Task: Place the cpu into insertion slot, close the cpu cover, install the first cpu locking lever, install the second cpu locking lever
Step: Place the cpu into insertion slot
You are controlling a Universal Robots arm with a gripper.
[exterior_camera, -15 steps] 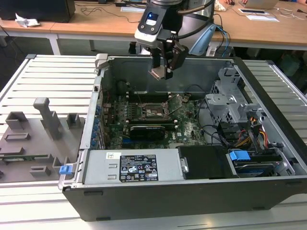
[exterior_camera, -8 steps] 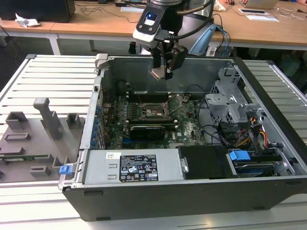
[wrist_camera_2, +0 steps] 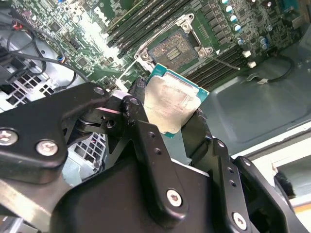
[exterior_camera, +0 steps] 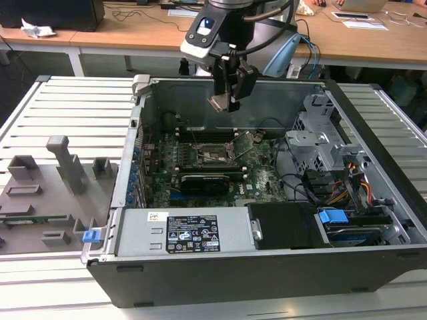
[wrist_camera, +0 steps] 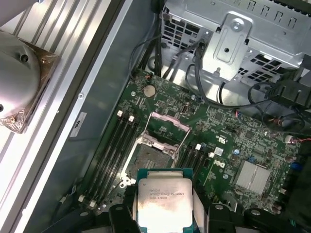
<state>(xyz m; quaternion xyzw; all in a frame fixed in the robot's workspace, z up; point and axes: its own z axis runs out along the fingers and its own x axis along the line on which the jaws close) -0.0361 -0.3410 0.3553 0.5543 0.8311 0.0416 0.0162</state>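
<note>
One pincer (wrist_camera_2: 169, 109) clamps the cpu (wrist_camera_2: 171, 99) by two opposite edges, hanging above the open computer case (exterior_camera: 200, 267). In the exterior view, the insertion slot (exterior_camera: 215, 155) sits on the green motherboard (exterior_camera: 260, 180) at six o'clock from the pincer, well apart. The slot is empty and dark-centred, and the cpu cover (wrist_camera: 167, 127) stands open. The chip is square, with a pale silver-grey metal top and a green rim.
</note>
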